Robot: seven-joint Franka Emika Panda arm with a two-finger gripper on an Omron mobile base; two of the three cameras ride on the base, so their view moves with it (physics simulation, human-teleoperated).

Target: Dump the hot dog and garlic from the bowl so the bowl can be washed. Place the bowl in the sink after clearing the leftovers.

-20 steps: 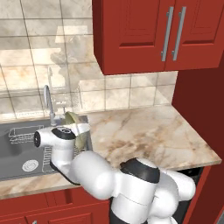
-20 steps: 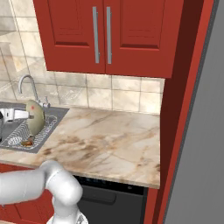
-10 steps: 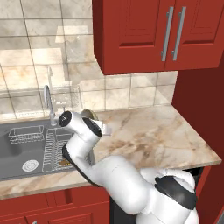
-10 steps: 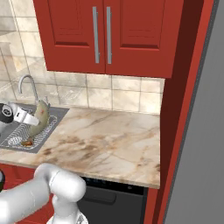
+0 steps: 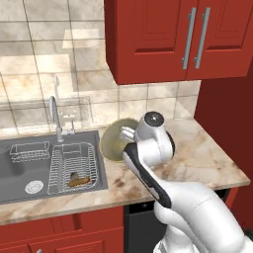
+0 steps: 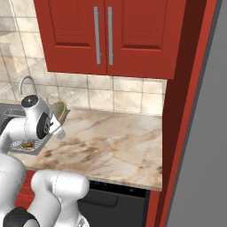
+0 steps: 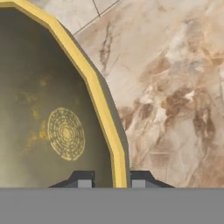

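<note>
Bowl [image 5: 114, 141] swung from sink [image 5: 20, 168] to counter [image 5: 197, 153], rim pinched by gripper [image 7: 111, 180], no writing

— From where I stand the arm's white wrist covers the right side of the bowl [image 5: 115, 142], so only part of its tilted disc shows.

— And the gripper [image 7: 109, 178]?

— In the hand view only the two finger tips poke up at the bottom, one on each side of the rim; the bowl runs off the left and top edges there.

— Anything in the sink [image 5: 20, 173]?

— Its left end is cut off. Through the wire rack [image 5: 74, 167] lies a small brownish thing, probably the hot dog [image 5: 78, 182], too small to be sure. From the right side the arm hides most of the basin.
</note>
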